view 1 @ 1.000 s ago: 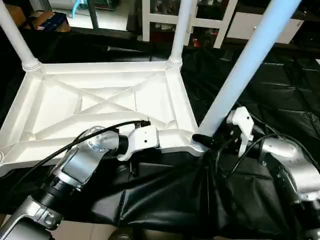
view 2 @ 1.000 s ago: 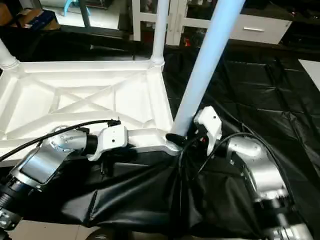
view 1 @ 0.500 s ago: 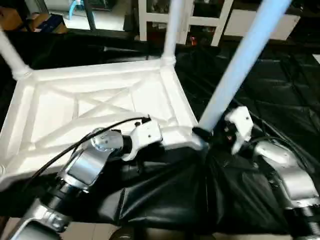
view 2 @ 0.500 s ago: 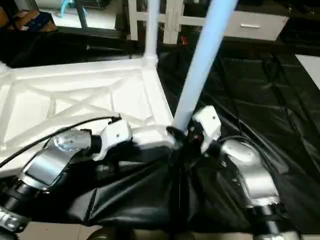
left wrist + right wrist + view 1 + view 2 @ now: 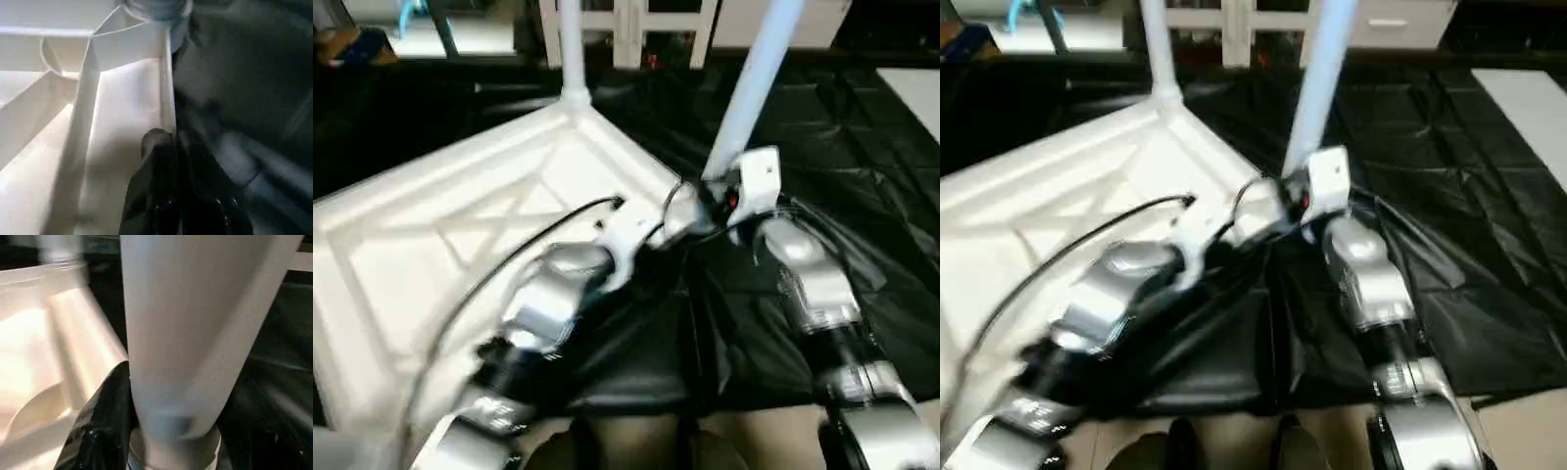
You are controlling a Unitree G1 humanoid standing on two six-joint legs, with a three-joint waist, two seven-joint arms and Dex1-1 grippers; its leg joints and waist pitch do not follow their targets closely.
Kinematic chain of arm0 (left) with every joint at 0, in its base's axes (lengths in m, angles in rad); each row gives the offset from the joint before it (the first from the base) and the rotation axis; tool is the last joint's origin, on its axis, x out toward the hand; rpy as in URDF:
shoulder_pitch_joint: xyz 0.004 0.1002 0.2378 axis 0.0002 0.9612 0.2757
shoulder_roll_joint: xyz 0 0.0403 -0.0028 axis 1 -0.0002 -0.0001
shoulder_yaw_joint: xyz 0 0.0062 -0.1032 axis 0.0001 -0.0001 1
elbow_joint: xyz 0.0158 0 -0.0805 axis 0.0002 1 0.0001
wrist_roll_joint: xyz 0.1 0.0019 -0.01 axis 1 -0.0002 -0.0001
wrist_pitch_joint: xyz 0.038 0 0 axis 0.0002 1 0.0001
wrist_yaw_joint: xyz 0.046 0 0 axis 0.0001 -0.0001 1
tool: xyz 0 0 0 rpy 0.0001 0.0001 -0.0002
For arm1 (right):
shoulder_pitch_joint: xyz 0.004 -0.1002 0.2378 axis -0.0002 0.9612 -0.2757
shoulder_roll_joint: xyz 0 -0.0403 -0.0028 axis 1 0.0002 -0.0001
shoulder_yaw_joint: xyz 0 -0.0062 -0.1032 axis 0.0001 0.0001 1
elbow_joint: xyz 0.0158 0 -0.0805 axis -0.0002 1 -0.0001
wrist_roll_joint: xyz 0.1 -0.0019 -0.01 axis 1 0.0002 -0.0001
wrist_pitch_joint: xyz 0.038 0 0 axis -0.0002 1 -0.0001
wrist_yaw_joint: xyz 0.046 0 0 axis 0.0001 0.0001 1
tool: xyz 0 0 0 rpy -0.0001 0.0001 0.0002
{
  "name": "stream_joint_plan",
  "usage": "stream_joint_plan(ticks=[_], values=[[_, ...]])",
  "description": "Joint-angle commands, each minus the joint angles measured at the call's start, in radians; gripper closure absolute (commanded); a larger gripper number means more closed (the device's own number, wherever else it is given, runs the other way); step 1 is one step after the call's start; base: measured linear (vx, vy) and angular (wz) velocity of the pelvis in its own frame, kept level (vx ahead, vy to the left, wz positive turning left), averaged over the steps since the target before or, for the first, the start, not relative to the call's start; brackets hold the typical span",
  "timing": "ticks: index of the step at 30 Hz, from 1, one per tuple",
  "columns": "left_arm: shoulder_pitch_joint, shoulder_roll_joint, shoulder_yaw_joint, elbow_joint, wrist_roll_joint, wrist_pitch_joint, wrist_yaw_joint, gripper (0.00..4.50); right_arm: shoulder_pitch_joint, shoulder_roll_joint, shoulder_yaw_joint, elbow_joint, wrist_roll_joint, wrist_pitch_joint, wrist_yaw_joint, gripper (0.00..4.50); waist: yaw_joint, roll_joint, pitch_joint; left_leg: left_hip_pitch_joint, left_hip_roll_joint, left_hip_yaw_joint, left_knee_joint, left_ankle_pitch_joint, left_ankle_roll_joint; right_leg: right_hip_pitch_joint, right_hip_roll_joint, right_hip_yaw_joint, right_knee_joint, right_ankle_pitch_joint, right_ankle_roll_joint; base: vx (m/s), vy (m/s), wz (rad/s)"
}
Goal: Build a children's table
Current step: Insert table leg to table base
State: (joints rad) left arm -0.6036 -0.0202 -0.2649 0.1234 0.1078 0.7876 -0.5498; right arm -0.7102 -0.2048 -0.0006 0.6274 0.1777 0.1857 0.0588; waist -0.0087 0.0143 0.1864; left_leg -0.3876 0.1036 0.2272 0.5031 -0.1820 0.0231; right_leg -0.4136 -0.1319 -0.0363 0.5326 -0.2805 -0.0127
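We are turning the top, with a leg [image 5: 756,83] standing in its near corner socket; it lies underside up on a black sheet [image 5: 862,127], its X ribs showing; the sheet covers what we take for the floor; a far leg [image 5: 570,49] stands in its own socket at about 11 o'clock from the near one.

The right claw [image 5: 146,431] grips the near leg just above its foot, one black finger [image 5: 105,416] lying against the tube; the left claw [image 5: 168,161] is closed on the top's rim wall next to that socket, a finger on each side of the wall.

We judge this a step of turning the top; the tube's foot sits at the socket mouth, but how deep it has gone we cannot tell; the next move carries on sliding and turning the top over the slick sheet with both claws; a sideways push could tip the tube out of line.

The near leg's long axis runs up from the socket and leans toward 1 o'clock in the eye views; the far leg rises nearly straight toward 12; the top's long side runs from the far leg's corner toward 8 o'clock.
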Motion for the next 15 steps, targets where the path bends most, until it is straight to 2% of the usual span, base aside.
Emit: stream_joint_plan(ticks=[1,2,3,4,5,6,7,8,9,10,11,12,13,14,15], values=[[-0.022,-0.063,-0.040,-0.041,-0.085,0.002,-0.024,4.50,0.078,-0.010,-0.027,0.256,-0.072,0.072,-0.129,2.55,0.010,-0.019,-0.015,0.072,0.073,-0.099,0.041,-0.377,0.008,-0.017,-0.134,0.047,-0.161,-0.701,-0.024,0.000,0.000,0.00],[-0.025,-0.066,-0.039,-0.040,-0.086,0.002,-0.021,4.50,0.071,-0.009,-0.028,0.267,-0.070,0.066,-0.134,2.55,0.018,-0.003,-0.010,0.055,0.092,-0.118,0.021,-0.373,0.002,0.006,-0.130,0.034,-0.146,-0.700,-0.038,-0.028,0.024,-0.18],[-0.024,-0.063,-0.041,-0.043,-0.085,-0.001,-0.022,4.50,0.066,-0.010,-0.025,0.271,-0.073,0.061,-0.137,2.55,0.012,0.004,-0.002,0.057,0.104,-0.124,-0.007,-0.472,-0.025,0.005,-0.091,-0.001,-0.137,-0.671,-0.029,0.000,0.000,0.00],[-0.022,-0.059,-0.041,-0.046,-0.084,0.001,-0.026,4.50,0.058,-0.011,-0.021,0.278,-0.075,0.054,-0.136,2.55,-0.001,0.021,0.000,0.036,0.130,-0.127,-0.109,-0.805,-0.118,0.022,0.012,-0.064,-0.074,-0.463,0.005,0.000,0.000,0.00],[-0.019,-0.052,-0.041,-0.050,-0.081,0.001,-0.029,4.50,0.053,-0.010,-0.021,0.280,-0.074,0.051,-0.134,2.55,0.053,0.042,-0.004,-0.081,0.137,-0.091,-0.203,-1.031,-0.174,0.120,0.054,-0.078,0.171,-0.096,-0.039,-0.079,-0.002,0.19],[-0.014,-0.043,-0.040,-0.053,-0.077,0.002,-0.031,4.50,0.046,-0.010,-0.019,0.285,-0.078,0.039,-0.134,2.55,0.090,0.046,-0.018,-0.024,0.120,-0.020,-0.214,-0.912,-0.187,0.063,0.058,-0.063,0.150,-0.058,-0.058,-0.045,-0.067,0.34],[-0.012,-0.038,-0.039,-0.055,-0.074,0.003,-0.031,4.50,0.042,-0.010,-0.018,0.290,-0.080,0.031,-0.135,2.55,0.050,0.003,-0.038,0.023,0.118,-0.039,-0.176,-0.777,-0.183,0.051,0.020,-0.016,0.101,-0.182,-0.062,-0.028,-0.067,0.34],[-0.007,-0.033,-0.036,-0.058,-0.072,0.006,-0.032,4.50,0.034,-0.009,-0.020,0.308,-0.080,0.012,-0.134,2.55,0.058,-0.042,-0.057,0.128,0.069,-0.058,0.010,-0.419,-0.133,-0.039,-0.083,0.040,-0.066,-0.554,-0.042,0.045,-0.144,0.24],[-0.003,-0.028,-0.035,-0.061,-0.069,0.007,-0.034,4.50,0.028,-0.009,-0.020,0.321,-0.083,-0.004,-0.136,2.55,0.062,-0.036,-0.028,0.019,0.019,-0.138,0.088,-0.007,-0.004,0.037,-0.132,0.099,-0.118,-0.722,-0.090,0.046,-0.072,-0.14],[-0.001,-0.024,-0.035,-0.063,-0.072,0.007,-0.032,4.50,0.019,-0.007,-0.022,0.341,-0.088,-0.021,-0.140,2.55,0.065,-0.027,-0.018,-0.044,0.052,-0.154,0.073,0.032,-0.011,0.097,-0.124,0.065,-0.078,-0.655,-0.119,0.046,-0.072,-0.14],[0.002,-0.018,-0.036,-0.065,-0.073,0.006,-0.034,4.50,0.014,-0.006,-0.025,0.351,-0.089,-0.033,-0.137,2.55,0.067,-0.012,-0.022,-0.025,0.081,-0.154,0.028,-0.011,-0.030,0.080,-0.087,0.042,-0.057,-0.570,-0.144,0.014,0.048,-0.23],[0.002,-0.016,-0.037,-0.064,-0.073,0.004,-0.033,4.50,0.013,-0.006,-0.025,0.352,-0.090,-0.035,-0.137,2.55,0.057,0.013,-0.051,0.048,0.119,-0.146,-0.006,-0.131,-0.039,0.027,-0.007,0.019,-0.019,-0.291,-0.174,-0.085,0.031,0.20],[0.002,-0.008,-0.041,-0.063,-0.074,-0.002,-0.031,4.50,0.011,-0.006,-0.027,0.356,-0.092,-0.044,-0.135,2.55,0.034,0.003,-0.043,0.051,0.138,-0.136,-0.021,-0.229,-0.041,0.019,-0.002,0.032,-0.017,-0.215,-0.187,-0.085,0.031,0.20],[0.001,-0.002,-0.045,-0.061,-0.074,-0.007,-0.029,4.50,0.011,-0.007,-0.029,0.353,-0.092,-0.045,-0.134,2.55,0.026,0.029,-0.049,0.044,0.140,-0.123,-0.031,-0.285,-0.065,0.031,-0.008,0.039,-0.003,-0.085,-0.221,-0.070,-0.004,0.24],[0.001,-0.001,-0.046,-0.061,-0.075,-0.008,-0.028,4.50,0.011,-0.007,-0.029,0.353,-0.092,-0.045,-0.134,2.55,0.018,0.024,-0.048,0.033,0.136,-0.116,-0.034,-0.285,-0.064,0.040,-0.012,0.038,-0.004,-0.042,-0.226,0.000,0.000,0.00]])
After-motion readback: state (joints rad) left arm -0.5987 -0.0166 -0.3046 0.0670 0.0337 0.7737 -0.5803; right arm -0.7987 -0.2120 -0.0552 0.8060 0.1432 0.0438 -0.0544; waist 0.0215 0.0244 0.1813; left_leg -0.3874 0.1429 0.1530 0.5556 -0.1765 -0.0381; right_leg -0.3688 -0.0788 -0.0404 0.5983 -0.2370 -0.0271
